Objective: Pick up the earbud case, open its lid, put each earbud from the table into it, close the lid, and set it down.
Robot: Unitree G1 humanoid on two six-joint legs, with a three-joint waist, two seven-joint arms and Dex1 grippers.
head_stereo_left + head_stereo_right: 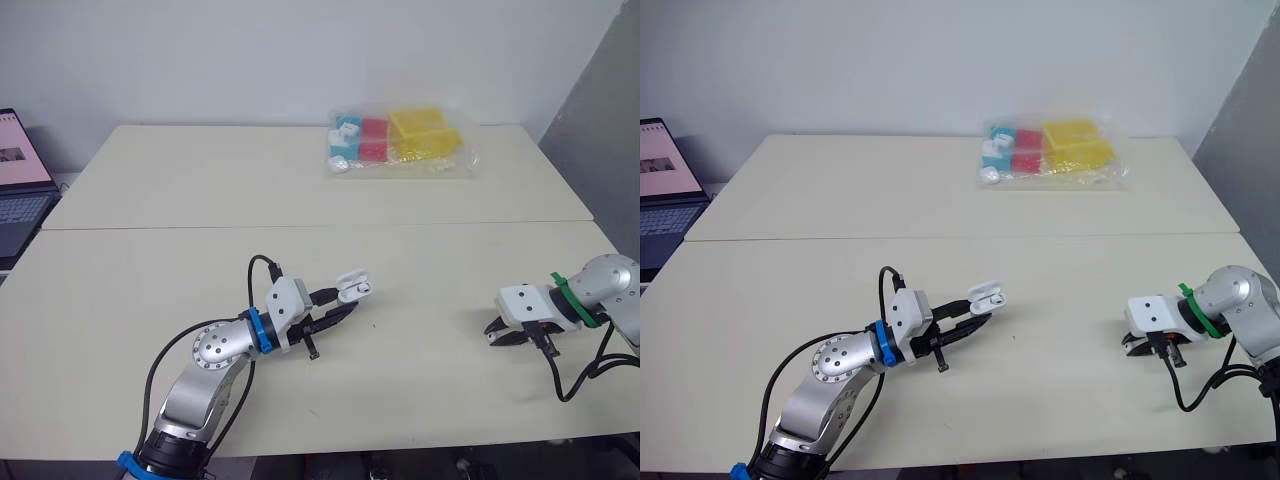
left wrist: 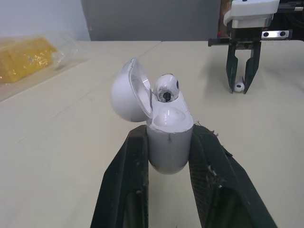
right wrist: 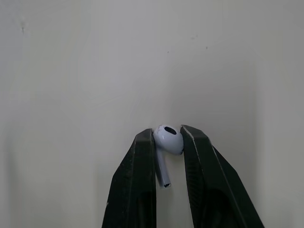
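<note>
Over table [image 1: 200, 200]: left end effector [image 1: 343, 308] clamps open earbud case [image 2: 169, 135]; right end effector [image 3: 167, 132] pinches earbud [image 3: 170, 140].

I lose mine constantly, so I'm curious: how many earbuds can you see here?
2. One earbud sits in the open earbud case held by the left gripper; the second earbud is pinched by the right gripper. I can't tell what the small white things in the far plastic bag are.
</note>
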